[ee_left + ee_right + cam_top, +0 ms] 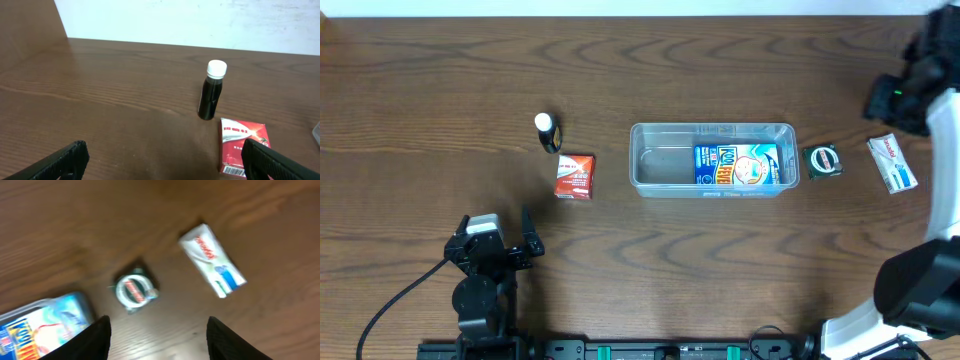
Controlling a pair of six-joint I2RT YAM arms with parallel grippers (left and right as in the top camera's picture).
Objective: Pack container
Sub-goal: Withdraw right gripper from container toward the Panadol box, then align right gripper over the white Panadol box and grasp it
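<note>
The clear plastic container [665, 172] sits mid-table with a blue packet [744, 164] in its right half; its blue-filled end shows in the right wrist view [45, 325]. A red box [575, 176] and a dark bottle with a white cap [548, 131] stand left of it; both show in the left wrist view, box [242, 142] and bottle [212, 90]. A small square green item [822, 160] [134, 290] and a white packet [892, 163] [212, 267] lie right of it. My left gripper [160, 162] is open and empty, well above the table at the front left [498, 245]. My right gripper [157, 340] is open and empty, high above the right items.
The right arm [920, 80] reaches in over the table's right edge. A pale wall [190, 22] runs behind the table's far edge. Bare wooden tabletop [720, 270] lies in front of the container.
</note>
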